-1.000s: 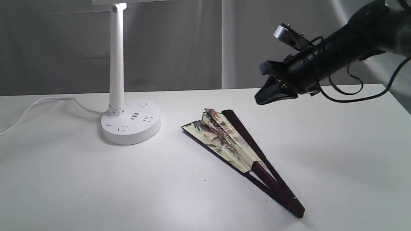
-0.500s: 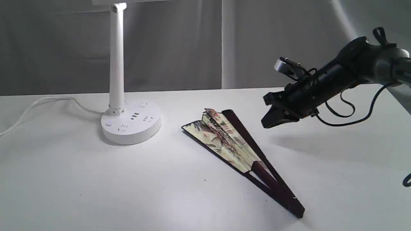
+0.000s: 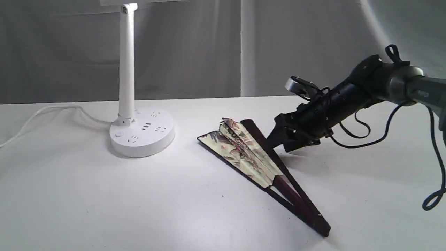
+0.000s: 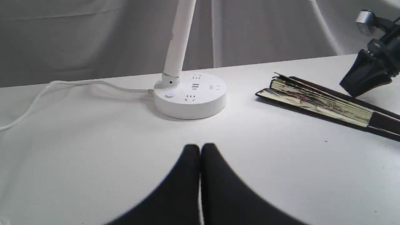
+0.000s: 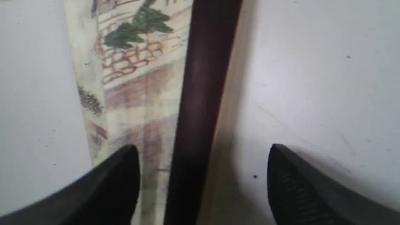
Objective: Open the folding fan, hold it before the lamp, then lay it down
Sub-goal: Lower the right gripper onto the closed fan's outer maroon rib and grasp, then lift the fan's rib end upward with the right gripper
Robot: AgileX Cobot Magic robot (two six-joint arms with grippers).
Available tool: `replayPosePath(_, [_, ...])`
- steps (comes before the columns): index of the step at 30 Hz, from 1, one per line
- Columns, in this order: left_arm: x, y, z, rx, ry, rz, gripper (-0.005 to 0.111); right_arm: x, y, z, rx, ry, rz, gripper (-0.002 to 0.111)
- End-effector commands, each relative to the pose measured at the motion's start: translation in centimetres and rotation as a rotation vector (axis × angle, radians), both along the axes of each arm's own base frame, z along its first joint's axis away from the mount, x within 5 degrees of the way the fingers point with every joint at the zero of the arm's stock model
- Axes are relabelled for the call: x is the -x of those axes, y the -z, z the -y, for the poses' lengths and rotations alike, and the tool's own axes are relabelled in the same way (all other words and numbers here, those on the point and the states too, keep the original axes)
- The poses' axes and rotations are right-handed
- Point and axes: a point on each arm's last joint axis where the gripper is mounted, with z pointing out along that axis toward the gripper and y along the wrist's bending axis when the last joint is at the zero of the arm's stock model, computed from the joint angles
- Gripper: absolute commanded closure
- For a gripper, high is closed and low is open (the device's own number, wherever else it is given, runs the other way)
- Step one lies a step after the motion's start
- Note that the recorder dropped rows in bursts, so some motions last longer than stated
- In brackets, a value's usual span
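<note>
The right pincer (image 3: 278, 144) stands open and empty, tilted down low over the fan (image 3: 244, 150). In the right wrist view its jaws straddle the maroon outer rib (image 5: 200, 93): one finger (image 5: 115, 184) hangs above the painted leaf and the other above bare worktop (image 5: 312, 78). I cannot tell whether the tips touch anything.

The fan lies flat and partly spread. Its outer rib runs under the pincer. Its black-trimmed edge lies on the leaf's far side from the pincer, and its pivot end points toward the worktop's near edge. On the pincer's arm side of the rib the worktop is open.

Beyond the leaf, well apart from the pincer, stands the lamp (image 3: 127, 69), its cord (image 3: 52, 109) trailing further away.

The left pincer (image 4: 200, 147) is closed on nothing, high over bare worktop, with free room between it and the lamp base.
</note>
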Motion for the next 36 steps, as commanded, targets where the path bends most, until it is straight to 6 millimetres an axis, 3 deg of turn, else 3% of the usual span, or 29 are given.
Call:
replayPosePath(1, [0.0,0.1,0.0,0.003,-0.008,0.006,0.107,0.8,1.7,-0.9,0.001,-0.061,-0.069,0.047])
replayPosePath(13, [0.0,0.1,0.0,0.003,-0.008,0.006,0.107,1.2,1.9,-2.8,0.012,-0.070,-0.087,0.052])
replayPosePath(22, [0.0,0.1,-0.2,0.002,-0.036,0.006,0.107,1.4,2.0,-3.0,0.032,-0.071,-0.106,0.084])
replayPosePath(26, [0.0,0.1,-0.2,0.002,-0.036,0.006,0.107,1.5,2.3,-2.6,0.086,-0.093,-0.101,0.108])
replayPosePath(30, [0.0,0.1,-0.2,0.002,-0.036,0.006,0.107,1.4,2.0,-2.3,0.074,-0.079,-0.098,0.108])
replayPosePath(36, [0.0,0.1,-0.2,0.002,-0.036,0.006,0.107,1.0,-0.4,-1.2,0.051,-0.049,-0.058,0.108])
